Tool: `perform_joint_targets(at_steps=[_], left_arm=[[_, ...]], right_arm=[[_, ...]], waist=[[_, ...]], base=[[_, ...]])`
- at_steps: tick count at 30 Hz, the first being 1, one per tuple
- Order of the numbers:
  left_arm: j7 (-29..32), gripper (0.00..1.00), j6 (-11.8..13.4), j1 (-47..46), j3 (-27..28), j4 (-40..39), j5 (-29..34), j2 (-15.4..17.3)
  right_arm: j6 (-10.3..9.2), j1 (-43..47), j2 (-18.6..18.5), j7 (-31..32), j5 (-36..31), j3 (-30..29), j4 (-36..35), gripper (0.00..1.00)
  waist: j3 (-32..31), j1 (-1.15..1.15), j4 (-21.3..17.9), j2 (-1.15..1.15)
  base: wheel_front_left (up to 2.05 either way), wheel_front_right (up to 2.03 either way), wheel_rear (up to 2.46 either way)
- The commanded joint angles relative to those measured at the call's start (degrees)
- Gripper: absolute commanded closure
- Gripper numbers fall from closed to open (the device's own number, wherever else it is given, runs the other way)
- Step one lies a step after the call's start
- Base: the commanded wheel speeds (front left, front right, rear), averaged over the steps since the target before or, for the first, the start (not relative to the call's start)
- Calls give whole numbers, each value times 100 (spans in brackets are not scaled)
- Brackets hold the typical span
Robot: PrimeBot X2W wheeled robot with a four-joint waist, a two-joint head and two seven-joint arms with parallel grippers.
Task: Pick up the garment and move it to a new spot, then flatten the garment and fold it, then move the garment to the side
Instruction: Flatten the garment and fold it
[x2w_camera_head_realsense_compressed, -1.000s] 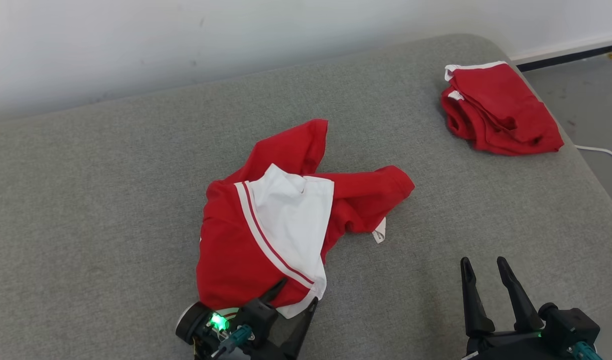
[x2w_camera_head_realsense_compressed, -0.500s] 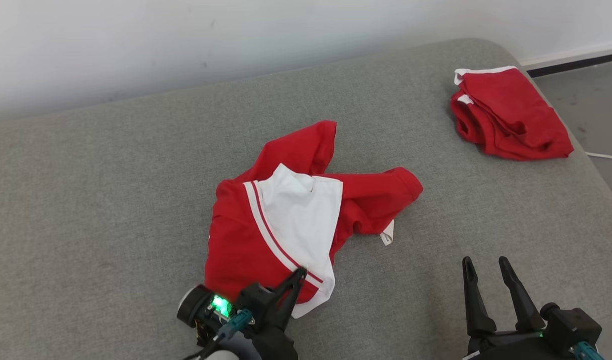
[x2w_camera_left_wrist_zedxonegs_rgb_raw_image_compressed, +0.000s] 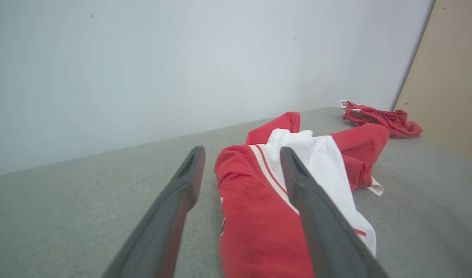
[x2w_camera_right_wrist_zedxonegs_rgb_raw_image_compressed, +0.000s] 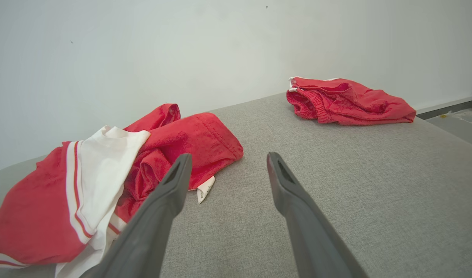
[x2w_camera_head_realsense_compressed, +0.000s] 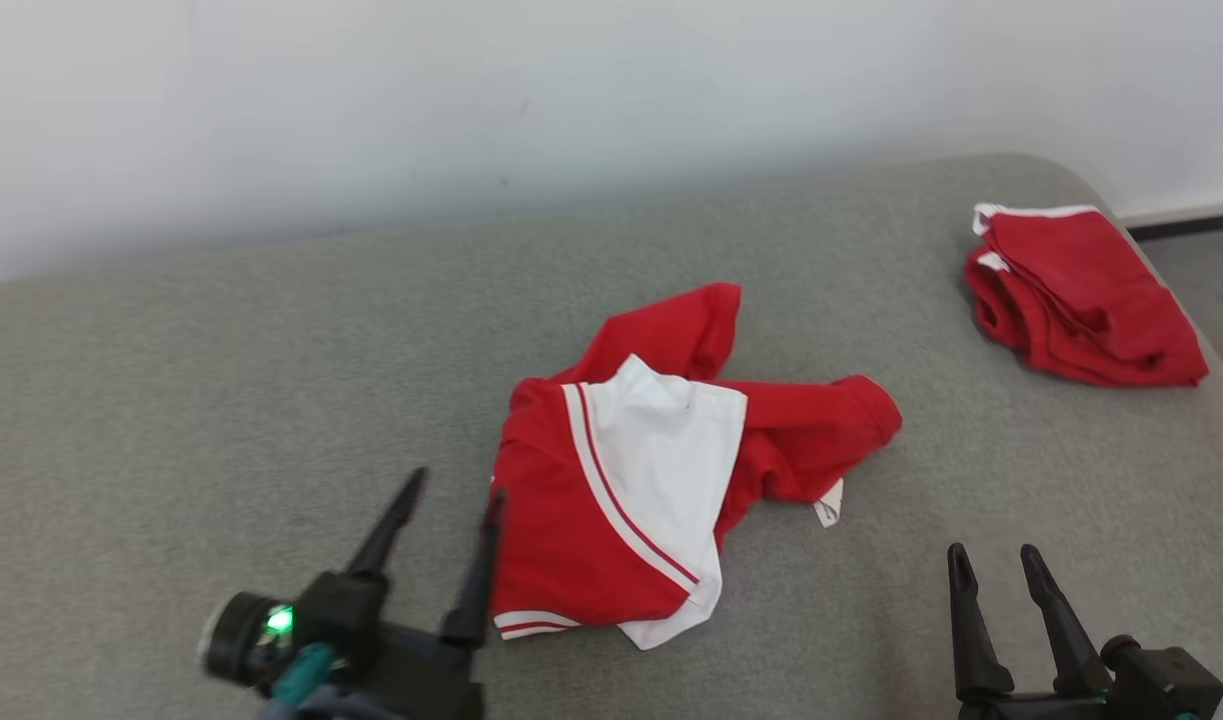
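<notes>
Left claw (x2w_camera_head_realsense_compressed: pixel 457 484) withdrew left of garment (x2w_camera_head_realsense_compressed: pixel 571 545).

Pointing the left pincer (x2w_camera_left_wrist_zedxonegs_rgb_raw_image_compressed: pixel 241 150) across a grey fabric surface (x2w_camera_left_wrist_zedxonegs_rgb_raw_image_compressed: pixel 85 200) toward a pale wall (x2w_camera_left_wrist_zedxonegs_rgb_raw_image_compressed: pixel 143 69), with both dark fingers spread wide and gripping nothing. Looking onto a crumpled red garment (x2w_camera_left_wrist_zedxonegs_rgb_raw_image_compressed: pixel 259 216) with a white panel and striped trim, partly behind the right-hand finger, a small white tag (x2w_camera_left_wrist_zedxonegs_rgb_raw_image_compressed: pixel 376 189) sticking out at its side. Catching a second red garment (x2w_camera_left_wrist_zedxonegs_rgb_raw_image_compressed: pixel 378 117) bunched well beyond it, near a beige panel (x2w_camera_left_wrist_zedxonegs_rgb_raw_image_compressed: pixel 448 85).
</notes>
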Motion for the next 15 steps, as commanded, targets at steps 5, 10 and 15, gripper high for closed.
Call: perform_joint_targets(at_steps=[5, 10, 15], left_arm=[[0, 0, 250, 632, 725, -533, -56, 346], [0, 0, 364, 1034, 1140, -742, -79, 485], [-1, 0, 317, 1566, 1439, -880, -199, 486]], right_arm=[[-13, 197, -50, -19, -69, 12, -58, 0], [-13, 265, -65, -18, -83, 29, -79, 0], [-13, 331, -116, -19, -56, 95, -86, 0]], waist=[[-424, 0, 467, -1], [-501, 0, 573, -1], [-540, 0, 636, -1]], base=[[0, 0, 0], [0, 0, 0], [0, 0, 0]])
